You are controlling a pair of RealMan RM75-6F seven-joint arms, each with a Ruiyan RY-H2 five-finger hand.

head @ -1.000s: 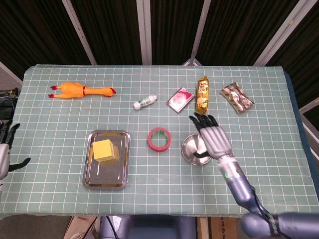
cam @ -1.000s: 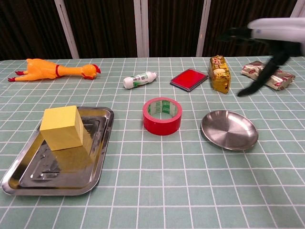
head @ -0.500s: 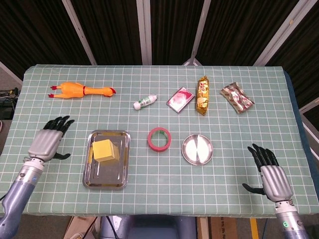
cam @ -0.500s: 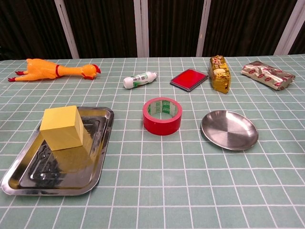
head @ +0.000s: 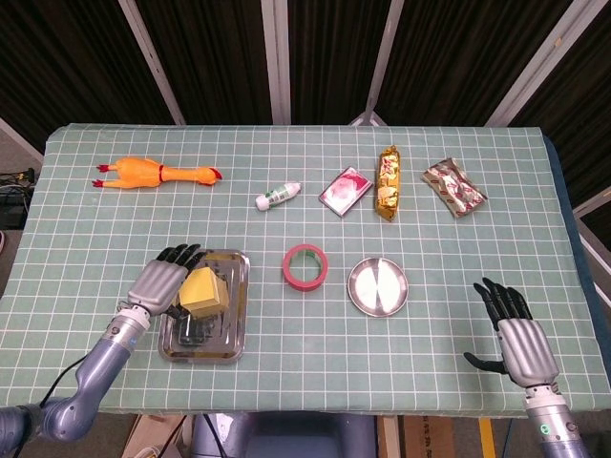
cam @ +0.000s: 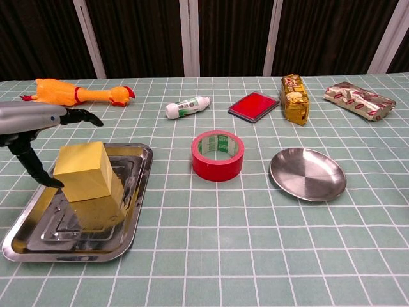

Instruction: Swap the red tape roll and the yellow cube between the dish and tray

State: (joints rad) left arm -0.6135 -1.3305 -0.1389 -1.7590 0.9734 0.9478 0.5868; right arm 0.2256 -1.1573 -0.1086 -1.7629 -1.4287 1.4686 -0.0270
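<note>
Now your left robot hand (head: 164, 281) hovers spread and empty beside the yellow cube (head: 200, 287) in the tray (head: 232, 324). The cube looks light and rigid; pinch opposite flat faces.

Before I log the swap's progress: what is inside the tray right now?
The tray holds only the yellow cube, with the left hand open around it, not yet gripping. The tray floor under the cube is hidden. The tape lies on the table.

A green grid-patterned cloth covers the table (head: 496, 191), with dark, pale-framed panels (head: 210, 57) behind.
</note>
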